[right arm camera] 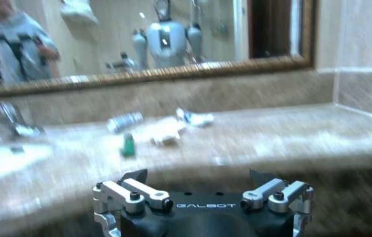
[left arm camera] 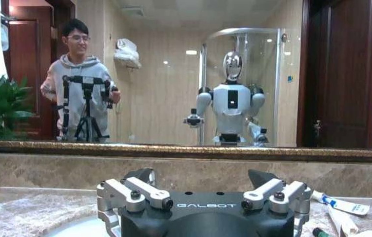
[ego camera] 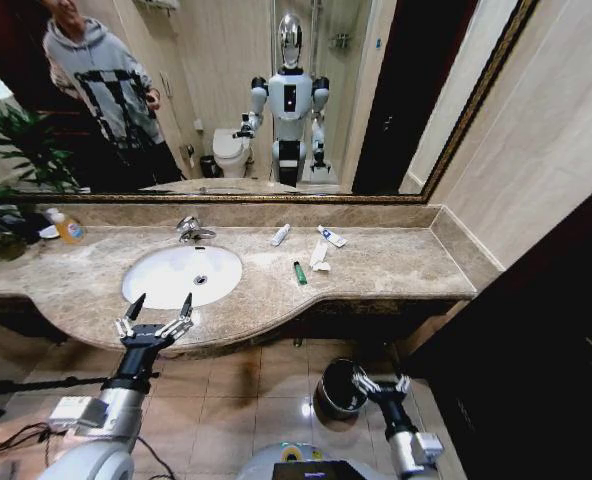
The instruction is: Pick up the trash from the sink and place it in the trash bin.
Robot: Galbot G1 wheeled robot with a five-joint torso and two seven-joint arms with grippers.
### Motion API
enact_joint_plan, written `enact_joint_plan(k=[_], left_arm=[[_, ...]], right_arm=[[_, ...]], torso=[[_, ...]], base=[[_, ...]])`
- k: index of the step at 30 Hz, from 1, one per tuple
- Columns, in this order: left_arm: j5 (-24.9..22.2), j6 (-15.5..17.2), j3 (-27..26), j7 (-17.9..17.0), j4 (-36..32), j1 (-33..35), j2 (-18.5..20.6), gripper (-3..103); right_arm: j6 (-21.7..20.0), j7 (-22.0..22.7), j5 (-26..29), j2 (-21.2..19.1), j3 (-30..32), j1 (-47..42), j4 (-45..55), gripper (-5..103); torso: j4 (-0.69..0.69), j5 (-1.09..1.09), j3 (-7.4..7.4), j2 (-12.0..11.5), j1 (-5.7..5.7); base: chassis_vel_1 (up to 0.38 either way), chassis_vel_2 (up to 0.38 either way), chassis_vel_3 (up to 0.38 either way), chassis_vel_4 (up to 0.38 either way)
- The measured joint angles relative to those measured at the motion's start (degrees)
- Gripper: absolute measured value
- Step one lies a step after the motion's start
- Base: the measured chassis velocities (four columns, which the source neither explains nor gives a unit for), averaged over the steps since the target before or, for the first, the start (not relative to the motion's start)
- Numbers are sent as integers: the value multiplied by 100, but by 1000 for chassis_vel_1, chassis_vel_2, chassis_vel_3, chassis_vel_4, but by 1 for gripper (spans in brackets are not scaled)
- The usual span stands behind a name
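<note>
The left gripper point(ego camera: 160, 306) is hovering with its claw spread and empty over the front edge of the marble counter point(ego camera: 396, 262), just in front of the sink point(ego camera: 181, 274). The right gripper point(ego camera: 380, 383) is in the air in front of the counter, well above the trash bin point(ego camera: 338, 388), which is standing on the floor below the counter's front edge; its claw is likewise spread and empty. The trash is lying on the counter to the right of the basin: a white tube point(ego camera: 280, 235) near the back edge, a second tube point(ego camera: 331, 237) beside it, a green stick point(ego camera: 299, 272) nearer the front, and crumpled paper point(ego camera: 319, 256) between them. An orange soap bottle point(ego camera: 69, 229) is standing at the back left corner.
</note>
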Motion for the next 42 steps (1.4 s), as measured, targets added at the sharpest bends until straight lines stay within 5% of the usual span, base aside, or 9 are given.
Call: enact_joint_plan(k=[5, 9, 17, 25, 31, 42], left_arm=[[0, 0, 0, -1, 0, 0, 0, 100], [0, 0, 0, 0, 0, 0, 0, 100], [0, 0, 0, 0, 0, 0, 0, 100], [0, 0, -1, -1, 0, 0, 0, 100], [0, 0, 0, 0, 0, 0, 0, 100], [0, 0, 0, 0, 0, 0, 0, 100]], right_arm=[[-655, 82, 420, -361, -80, 619, 415, 100], [-1415, 162, 1198, -1045, -235, 1847, 396, 100], [-1665, 190, 1318, -1774, -943, 3522, -692, 100], [-2081, 435, 1157, -1737, -1866, 4904, -1736, 100], [-1822, 509, 1199, -1583, -2212, 5584, -2726, 100], [-1957, 782, 1243, -1055, -2492, 6669, -4060, 100]], torso=[[0, 0, 0, 0, 0], [1, 0, 0, -1, 0], [1, 2, 1, -1, 1], [1, 1, 1, -1, 1], [1, 1, 1, -2, 1], [0, 0, 0, -2, 0]], base=[[0, 0, 0, 0], [0, 0, 0, 0], [0, 0, 0, 0], [0, 0, 0, 0], [0, 0, 0, 0], [0, 0, 0, 0]])
